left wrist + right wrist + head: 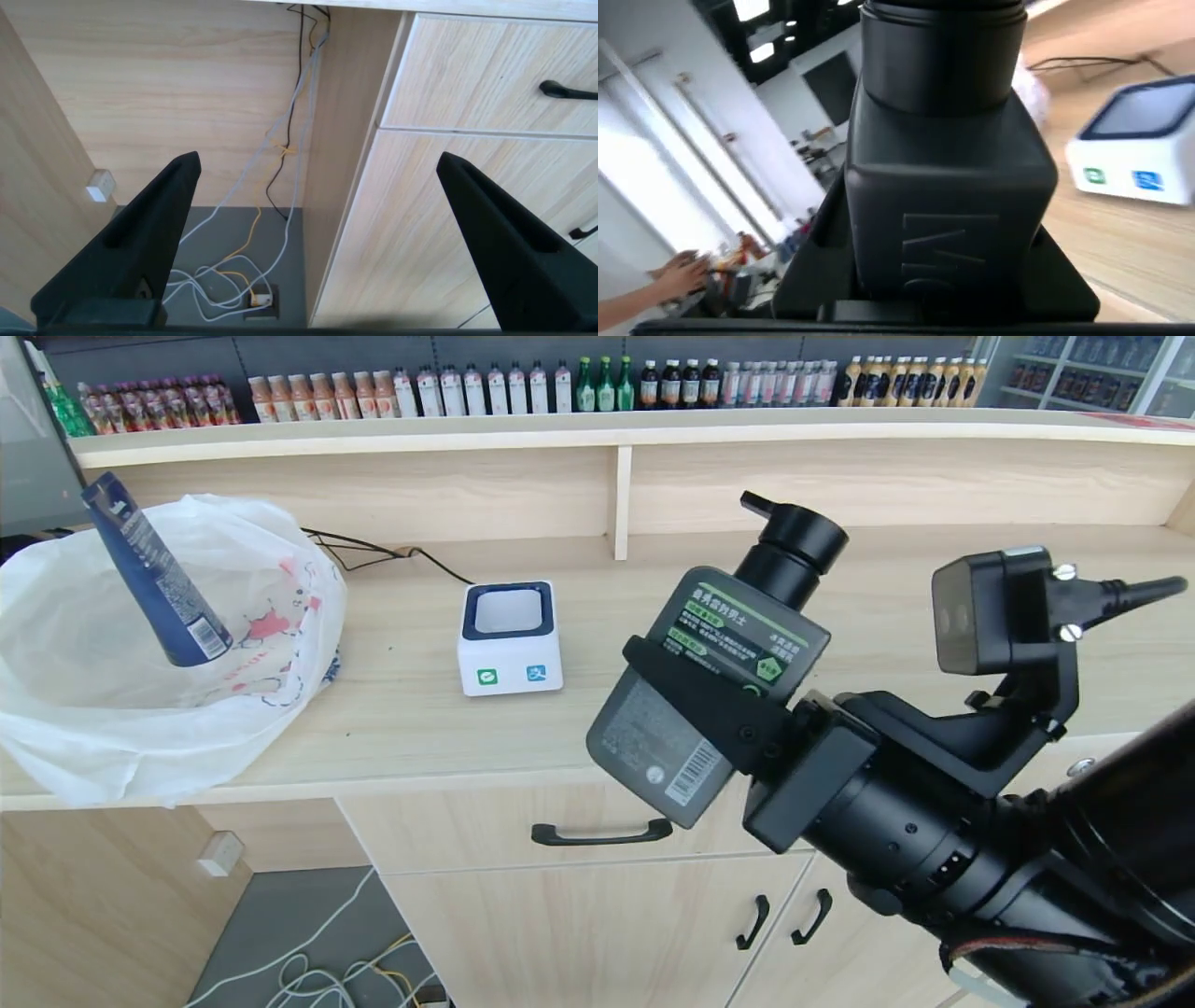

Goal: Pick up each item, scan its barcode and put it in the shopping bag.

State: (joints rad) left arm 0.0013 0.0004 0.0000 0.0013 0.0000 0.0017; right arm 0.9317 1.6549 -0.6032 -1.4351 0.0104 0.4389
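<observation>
The right gripper (698, 702) pinches a dark grey pump bottle (738, 630) around its middle, tilted in the air over the near edge of the counter (420, 728), right of the white scanner (510, 637). Far left, a blue tube (154, 574) leans in the shopping bag (112, 728). The left gripper (318, 168), fingers (140, 243) spread wide, hangs low beside the cabinet (467, 84).

The wooden counter (420, 728) carries a white shopping bag (75, 709), a scanner (510, 637) and a black cable (359, 546).
</observation>
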